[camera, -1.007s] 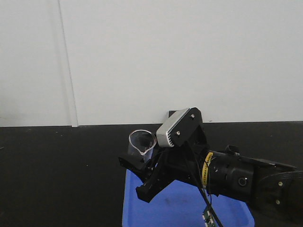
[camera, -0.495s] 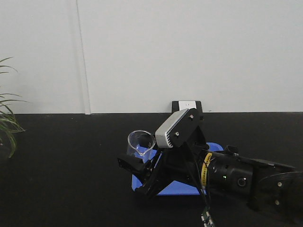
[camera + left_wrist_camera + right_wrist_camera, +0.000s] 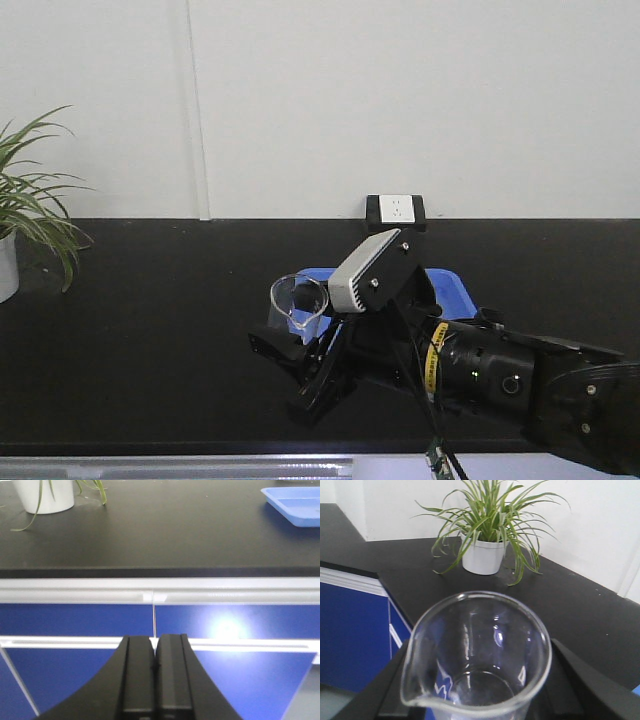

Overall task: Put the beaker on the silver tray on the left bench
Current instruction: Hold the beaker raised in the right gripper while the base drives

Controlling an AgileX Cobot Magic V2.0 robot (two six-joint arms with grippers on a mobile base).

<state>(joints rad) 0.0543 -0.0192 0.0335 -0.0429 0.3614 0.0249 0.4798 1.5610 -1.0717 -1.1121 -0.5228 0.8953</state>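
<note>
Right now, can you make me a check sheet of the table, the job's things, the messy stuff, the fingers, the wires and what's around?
Surface: black bench, dark and smooth.
Job's things: beaker, empty, upright, held in the air; silver tray, nothing seen.
Clutter: blue tray behind the arm; potted plant at the left.
Fingers: right fingers shut on the beaker; left fingers shut, holding nothing.
Cables: black cable along the right arm.
Surroundings: white wall, socket, blue cabinets under the bench.

The right arm is matte black, with a yellow label band and black cables. A ribbed grey camera housing sits at its 12 o'clock. The left gripper is black too.
</note>
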